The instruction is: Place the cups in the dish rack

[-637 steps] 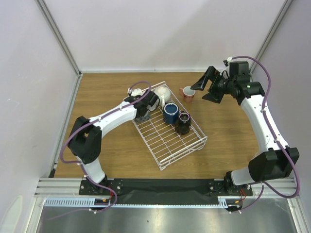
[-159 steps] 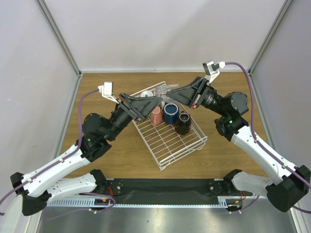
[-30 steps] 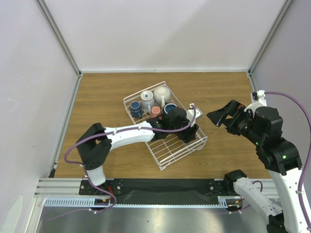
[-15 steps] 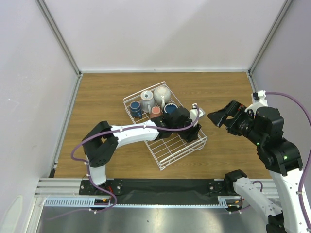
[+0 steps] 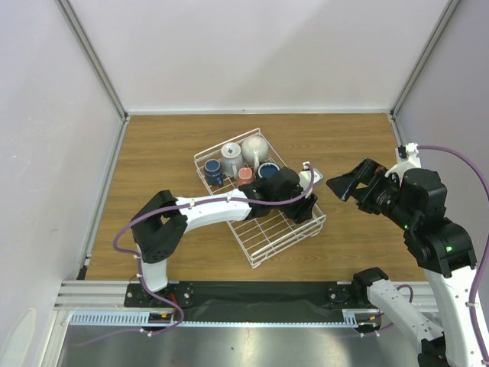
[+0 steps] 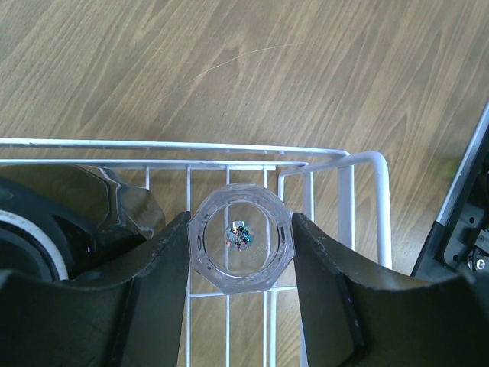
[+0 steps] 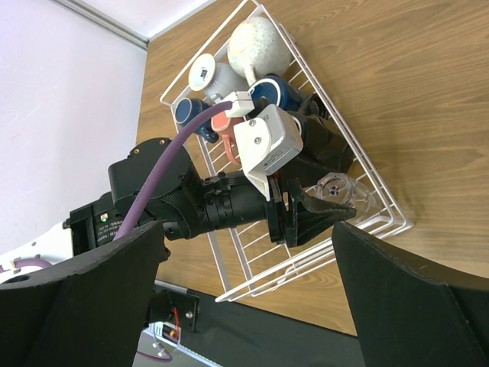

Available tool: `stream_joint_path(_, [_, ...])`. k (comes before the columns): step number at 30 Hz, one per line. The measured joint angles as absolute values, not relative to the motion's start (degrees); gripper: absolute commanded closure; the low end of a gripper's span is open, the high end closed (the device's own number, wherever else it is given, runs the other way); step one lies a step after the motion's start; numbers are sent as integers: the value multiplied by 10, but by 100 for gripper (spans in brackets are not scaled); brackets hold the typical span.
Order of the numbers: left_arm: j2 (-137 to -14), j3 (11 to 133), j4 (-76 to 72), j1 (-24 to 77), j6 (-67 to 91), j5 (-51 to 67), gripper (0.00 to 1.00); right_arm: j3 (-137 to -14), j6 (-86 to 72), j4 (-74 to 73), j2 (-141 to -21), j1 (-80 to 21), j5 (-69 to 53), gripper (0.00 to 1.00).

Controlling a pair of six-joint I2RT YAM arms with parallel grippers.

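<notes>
Currently left jaws grip a clear cup [image 6: 240,237] in the rack [image 5: 263,229].

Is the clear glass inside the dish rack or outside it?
Inside: the glass is within the rack's corner wires, in the left gripper.

The left arm [image 5: 206,208] reaches low and forward, elbow folded near its base, wrist angled down. The left jaws are half closed, both inner faces pressed on a clear glass [image 6: 241,237] between them. The right arm [image 5: 428,222] is raised and folded back. The right jaws are spread fully apart, facing the left jaws from well apart.
</notes>
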State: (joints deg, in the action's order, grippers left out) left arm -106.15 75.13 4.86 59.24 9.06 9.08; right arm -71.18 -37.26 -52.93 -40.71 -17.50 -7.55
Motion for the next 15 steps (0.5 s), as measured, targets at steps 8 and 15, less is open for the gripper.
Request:
stream_joint_path(8, [-1061,748,53,594,94,82,31,-712,-372,-530,-404,-174,-80,0])
stream_joint_path(15, [-1047,737,53,594,96,70,26,-712,-373,-536,-402,-174,-85,0])
